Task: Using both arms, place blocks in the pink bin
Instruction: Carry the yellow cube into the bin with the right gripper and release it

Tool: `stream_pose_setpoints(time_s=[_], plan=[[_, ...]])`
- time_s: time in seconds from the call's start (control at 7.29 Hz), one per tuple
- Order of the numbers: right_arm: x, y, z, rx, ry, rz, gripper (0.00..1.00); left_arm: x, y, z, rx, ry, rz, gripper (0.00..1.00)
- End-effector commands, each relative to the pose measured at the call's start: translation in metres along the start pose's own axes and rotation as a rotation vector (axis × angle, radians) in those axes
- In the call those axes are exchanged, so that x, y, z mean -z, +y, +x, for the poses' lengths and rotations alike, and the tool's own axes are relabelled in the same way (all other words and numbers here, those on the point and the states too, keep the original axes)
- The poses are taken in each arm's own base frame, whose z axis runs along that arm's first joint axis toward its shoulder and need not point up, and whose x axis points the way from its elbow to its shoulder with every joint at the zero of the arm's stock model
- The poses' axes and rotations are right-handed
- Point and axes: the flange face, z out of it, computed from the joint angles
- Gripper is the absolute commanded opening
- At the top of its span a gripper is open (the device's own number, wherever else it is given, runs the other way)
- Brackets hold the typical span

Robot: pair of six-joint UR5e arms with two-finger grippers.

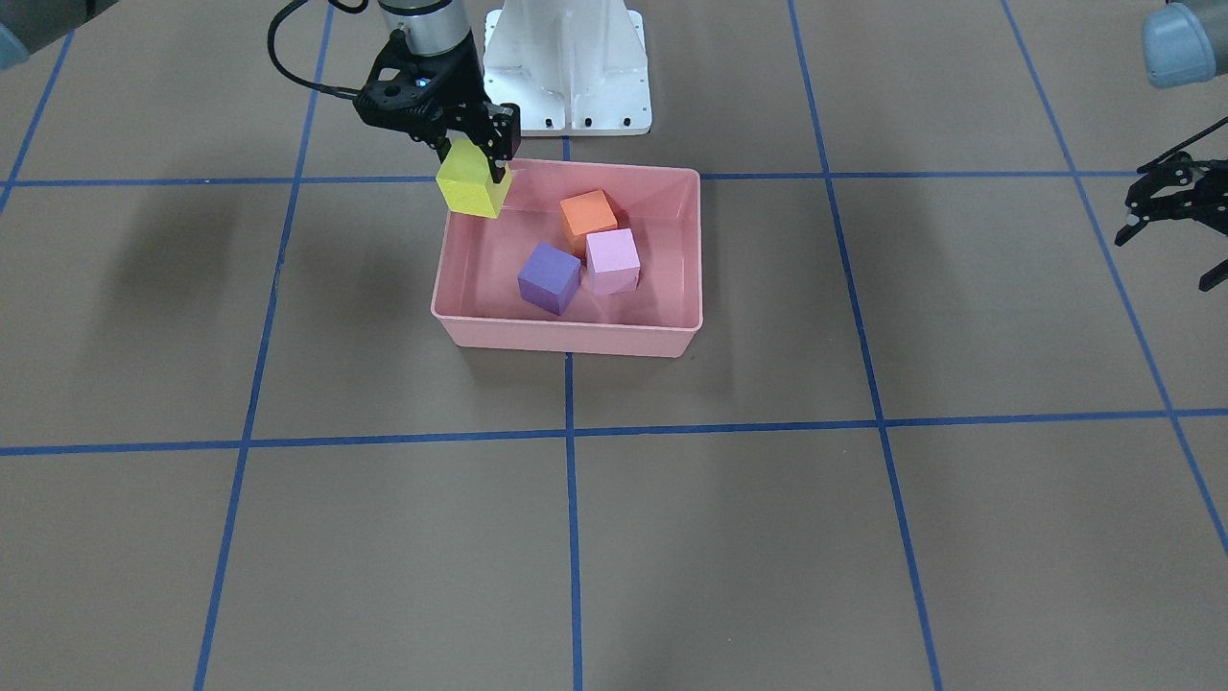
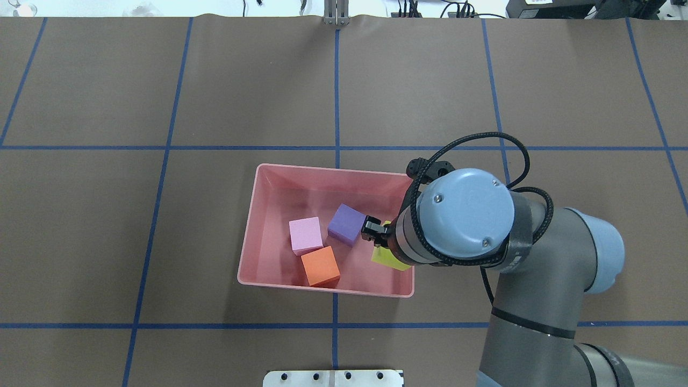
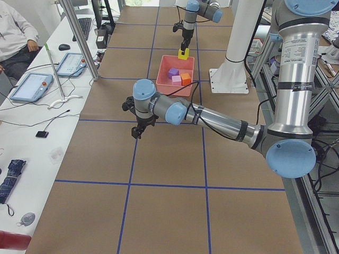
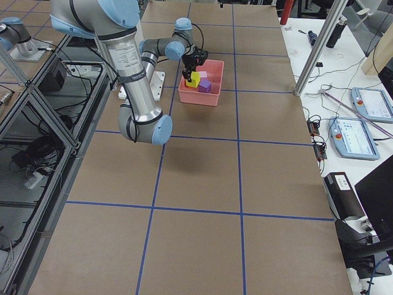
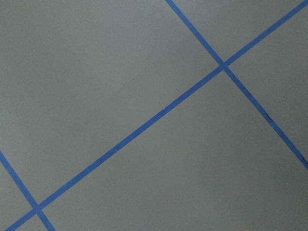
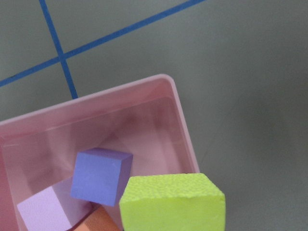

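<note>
There are four blocks: one yellow block (image 1: 470,192), one orange block (image 1: 587,213), one light pink block (image 1: 612,257) and one purple block (image 1: 549,276). There is one pink bin (image 1: 566,336), and there are two hands, a left hand (image 1: 1166,245) and a right hand (image 1: 472,168).

pink bin (image 1: 566,336): glossy plastic | yellow block (image 6: 172,204): matte, perhaps foam

A grey-brown bench (image 5: 91,67) fills the frame, crossed by long blue tape lines (image 5: 144,126) that intersect at the upper right and lower left.
</note>
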Motion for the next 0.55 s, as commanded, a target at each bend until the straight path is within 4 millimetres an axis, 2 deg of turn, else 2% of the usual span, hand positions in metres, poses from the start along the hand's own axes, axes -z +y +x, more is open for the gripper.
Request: stream_pose_setpoints(time_s=[0.0,0.14,0.27,0.41], plan=[[0.002,0.014,0.006,0.017,0.051,0.023,1.00,-0.006,0.004,-0.006,0.012,0.002,-0.011,1.00],[0.019,0.002,0.012,0.011,0.053,0.032,1.00,-0.007,0.005,-0.008,0.021,-0.005,-0.014,1.00],[0.030,-0.024,0.015,0.036,0.047,0.052,1.00,-0.006,0.010,-0.018,0.040,-0.016,-0.016,1.00],[0.044,-0.060,0.022,0.043,0.043,0.045,1.00,-0.003,0.018,-0.034,0.076,-0.028,-0.016,1.00]])
